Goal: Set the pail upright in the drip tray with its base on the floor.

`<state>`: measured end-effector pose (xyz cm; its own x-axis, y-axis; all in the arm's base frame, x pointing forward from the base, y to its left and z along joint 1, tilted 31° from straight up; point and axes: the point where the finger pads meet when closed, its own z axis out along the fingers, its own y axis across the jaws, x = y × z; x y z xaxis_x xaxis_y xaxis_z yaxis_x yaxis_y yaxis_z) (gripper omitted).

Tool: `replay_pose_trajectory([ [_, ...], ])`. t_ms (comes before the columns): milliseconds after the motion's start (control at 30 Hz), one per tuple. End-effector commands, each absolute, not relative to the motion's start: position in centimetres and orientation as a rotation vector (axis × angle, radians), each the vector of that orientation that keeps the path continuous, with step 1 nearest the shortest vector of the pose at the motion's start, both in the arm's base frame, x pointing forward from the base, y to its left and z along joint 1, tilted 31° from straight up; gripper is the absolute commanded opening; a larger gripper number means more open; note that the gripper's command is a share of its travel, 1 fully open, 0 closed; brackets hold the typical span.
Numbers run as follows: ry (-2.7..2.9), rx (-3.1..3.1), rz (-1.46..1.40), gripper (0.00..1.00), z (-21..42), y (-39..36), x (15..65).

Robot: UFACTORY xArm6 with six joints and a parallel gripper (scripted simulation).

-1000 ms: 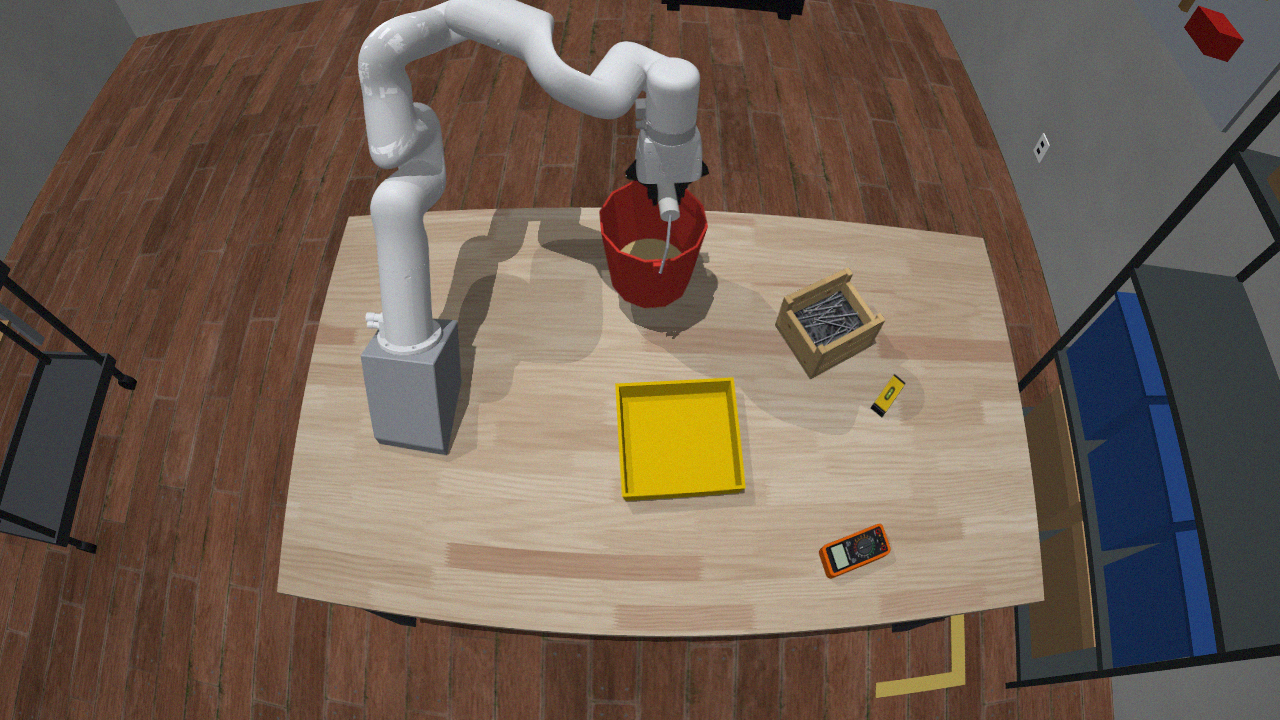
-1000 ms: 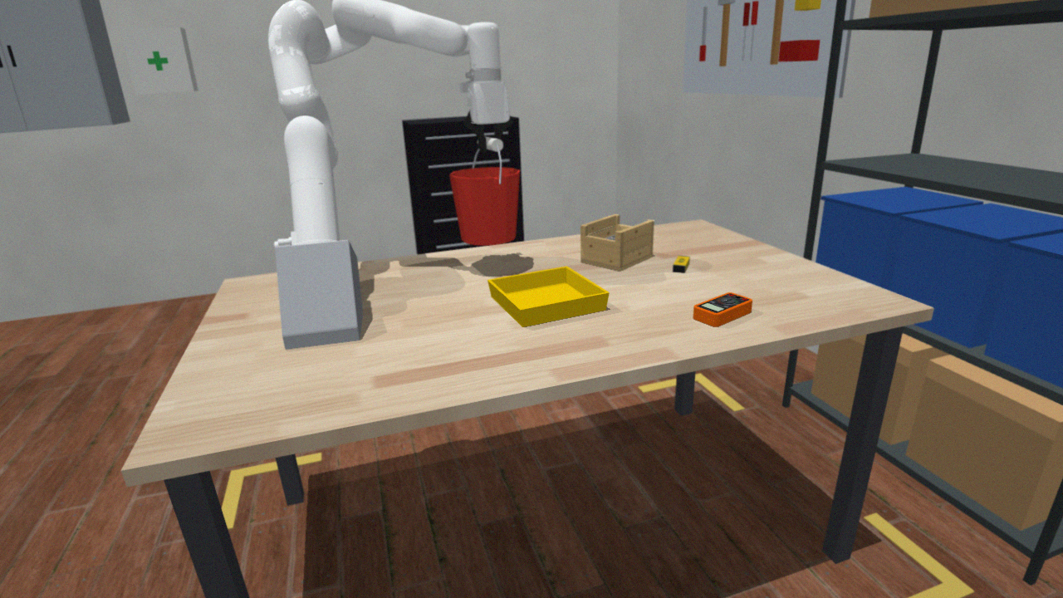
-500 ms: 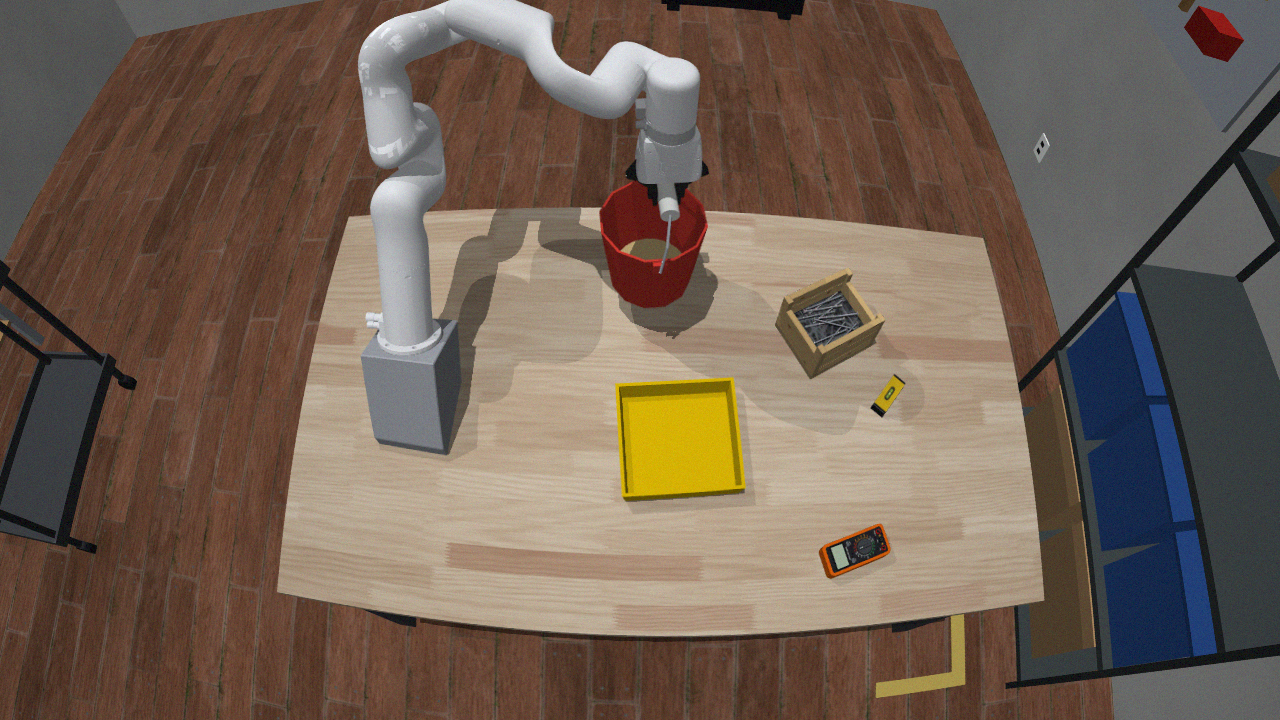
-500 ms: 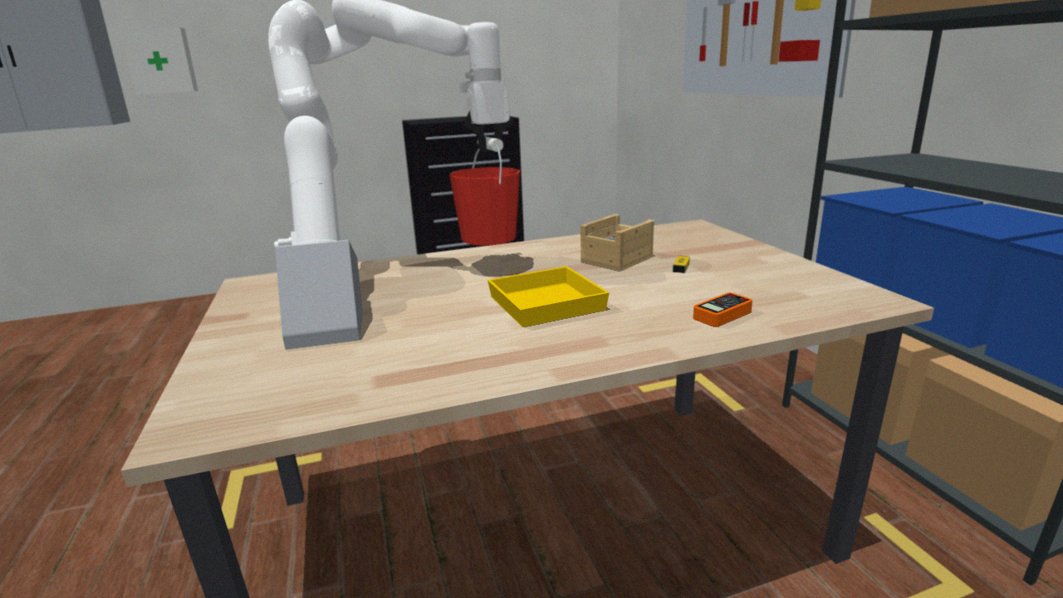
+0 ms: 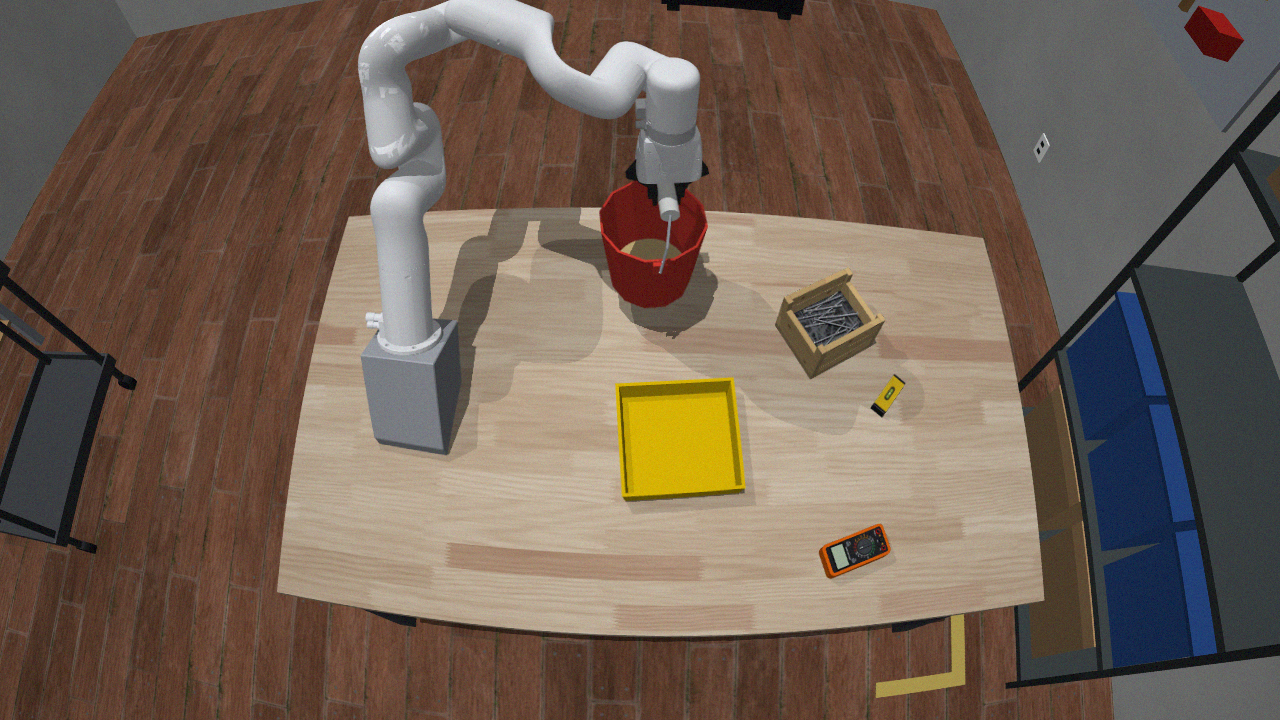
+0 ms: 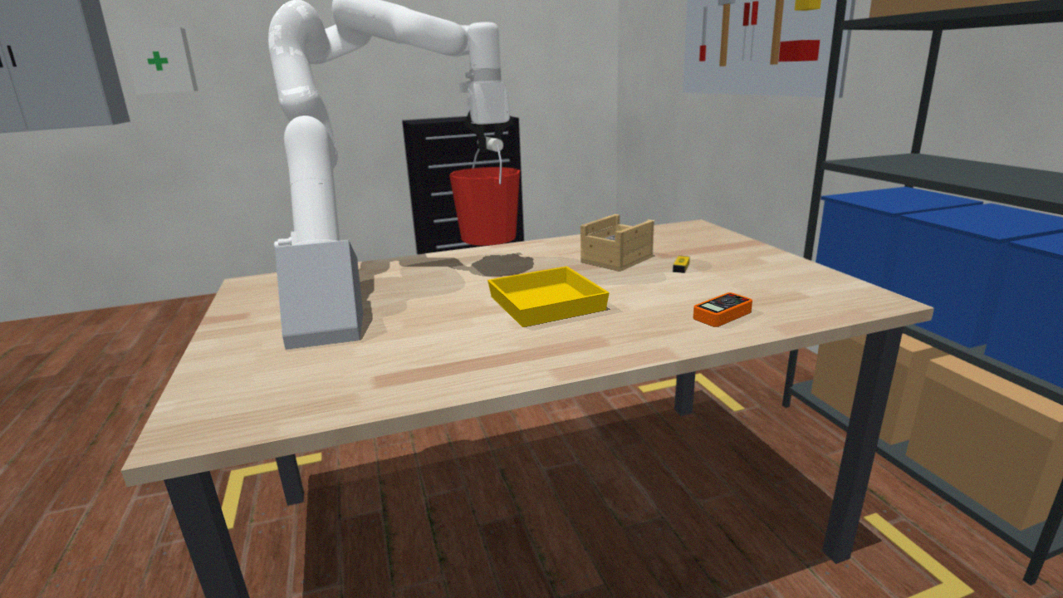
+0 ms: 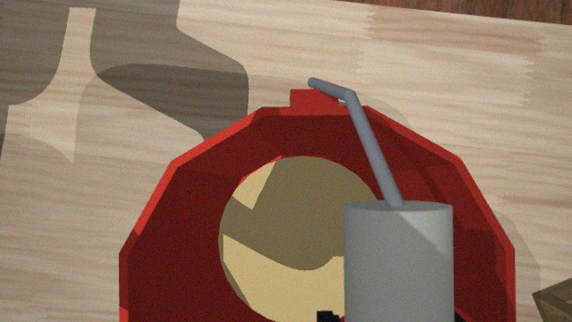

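The red pail (image 5: 651, 248) hangs upright in the air above the back of the table, clear of the wood; it also shows in the exterior view (image 6: 484, 203). My gripper (image 5: 667, 201) is shut on the grey grip of the pail's wire handle (image 6: 496, 145). In the wrist view I look down into the pail (image 7: 313, 215), with the handle grip (image 7: 398, 259) close in front. The yellow drip tray (image 5: 680, 437) lies empty on the table nearer the front, well apart from the pail; it also shows in the exterior view (image 6: 547, 294).
A wooden crate of nails (image 5: 828, 321) stands right of the pail. A small yellow level (image 5: 887, 394) lies beside it. An orange multimeter (image 5: 853, 549) lies front right. My arm's grey base (image 5: 411, 385) stands left of the tray.
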<state>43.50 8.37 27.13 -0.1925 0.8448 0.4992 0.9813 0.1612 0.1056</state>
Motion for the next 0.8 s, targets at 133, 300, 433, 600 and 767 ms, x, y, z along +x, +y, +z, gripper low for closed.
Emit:
replay_pose_trajectory([
  [133, -2.122, -1.751, -0.595, 0.0, 27.31, 8.28, 43.62],
  [300, -2.123, -1.751, -0.595, 0.0, 27.26, 8.19, 43.64],
  [433, -2.123, -1.751, -0.595, 0.0, 27.23, 8.14, 43.66],
  [600, -2.123, -1.751, -0.595, 0.0, 27.12, 7.95, 43.72],
  [767, -2.123, -1.751, -0.595, 0.0, 26.94, 7.65, 43.81],
])
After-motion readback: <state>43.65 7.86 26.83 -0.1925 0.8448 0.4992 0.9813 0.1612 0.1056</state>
